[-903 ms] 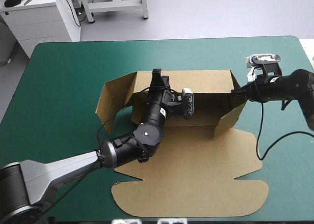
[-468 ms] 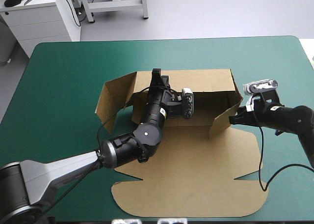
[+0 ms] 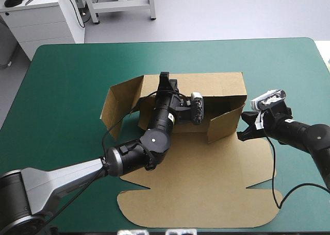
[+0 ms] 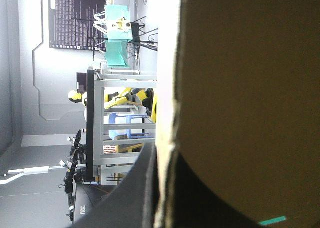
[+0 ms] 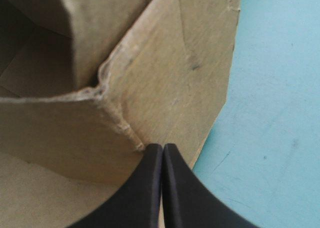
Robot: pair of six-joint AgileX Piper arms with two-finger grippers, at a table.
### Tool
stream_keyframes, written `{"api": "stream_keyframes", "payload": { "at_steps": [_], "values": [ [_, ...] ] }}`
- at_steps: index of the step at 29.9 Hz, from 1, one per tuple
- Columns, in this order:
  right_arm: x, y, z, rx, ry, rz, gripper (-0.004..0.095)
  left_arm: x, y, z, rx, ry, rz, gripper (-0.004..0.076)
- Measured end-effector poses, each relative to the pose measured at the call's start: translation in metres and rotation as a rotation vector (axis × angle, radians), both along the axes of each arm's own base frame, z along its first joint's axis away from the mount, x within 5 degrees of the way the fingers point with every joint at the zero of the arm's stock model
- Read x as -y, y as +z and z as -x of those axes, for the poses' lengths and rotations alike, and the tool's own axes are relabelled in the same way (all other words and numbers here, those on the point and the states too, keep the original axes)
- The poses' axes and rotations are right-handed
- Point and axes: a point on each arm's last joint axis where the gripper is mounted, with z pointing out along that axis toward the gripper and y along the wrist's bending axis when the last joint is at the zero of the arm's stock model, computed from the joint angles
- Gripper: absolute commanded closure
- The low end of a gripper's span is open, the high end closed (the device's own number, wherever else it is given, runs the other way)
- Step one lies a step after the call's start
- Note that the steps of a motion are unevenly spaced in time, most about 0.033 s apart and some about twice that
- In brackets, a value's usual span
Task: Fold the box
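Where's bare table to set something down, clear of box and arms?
Free: teal-green cover between the box and the far edge; also left of its raised left flap. Crowded: left arm over the box, right arm beside its right flap.

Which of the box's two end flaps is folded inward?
The right end flap, angled in across the front with the right gripper at its outer face; the left end flap angles outward.

The box (image 3: 196, 183) is brown board, matt and a little rough, with fuzzy, papery cut edges. The bench (image 3: 67, 75) wears a teal-green cover, smooth and dull. At 3 o'clock from the box, the right tool (image 5: 162, 147) has black fingers (image 5: 145, 188), smooth and slightly shiny, like plastic.
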Motion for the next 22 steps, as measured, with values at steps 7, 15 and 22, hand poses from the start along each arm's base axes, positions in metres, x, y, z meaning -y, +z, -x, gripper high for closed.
{"api": "stream_keyframes", "payload": {
  "at_steps": [7,15,22],
  "values": [
    [-0.0046,-0.0022,0.0044,-0.034,0.07,-0.001,0.0419,0.0003,-0.0002,-0.0001,-0.002,-0.005,0.001,0.0732],
    [-0.0032,-0.002,0.0034,-0.024,0.057,0.011,0.023,0.0011,-0.0004,0.0002,-0.005,-0.014,0.003,0.0732],
    [-0.0032,-0.002,0.0034,-0.024,0.057,0.011,0.023,0.0012,-0.0003,0.0002,-0.005,-0.016,0.002,0.0732]
  ]
}}
